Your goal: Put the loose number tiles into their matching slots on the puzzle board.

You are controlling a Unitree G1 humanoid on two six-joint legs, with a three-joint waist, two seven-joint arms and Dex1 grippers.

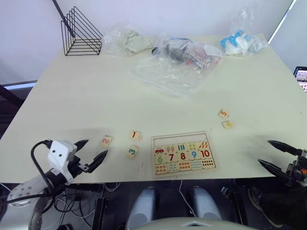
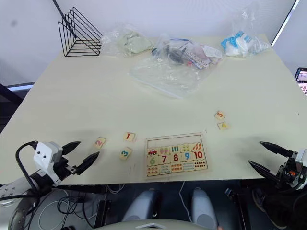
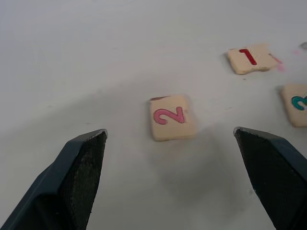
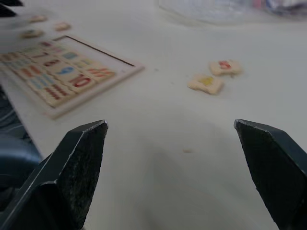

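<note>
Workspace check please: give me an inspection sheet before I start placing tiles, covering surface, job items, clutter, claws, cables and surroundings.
Surface: pale table, no spills seen.
Job's things: puzzle board at the near edge, its top row of slots empty. Tile 2, tile 1 and tile 3 lie left of the board; tile 5 and tile 4 lie to its right, further back.
Clutter: clear plastic bags and a black wire rack along the far side.
Claws: left claw open, empty, pointed at tile 2; right claw open, empty, at the table's near right edge.
Cables: black cable looping at the left wrist.
Surroundings: white wall behind.
</note>
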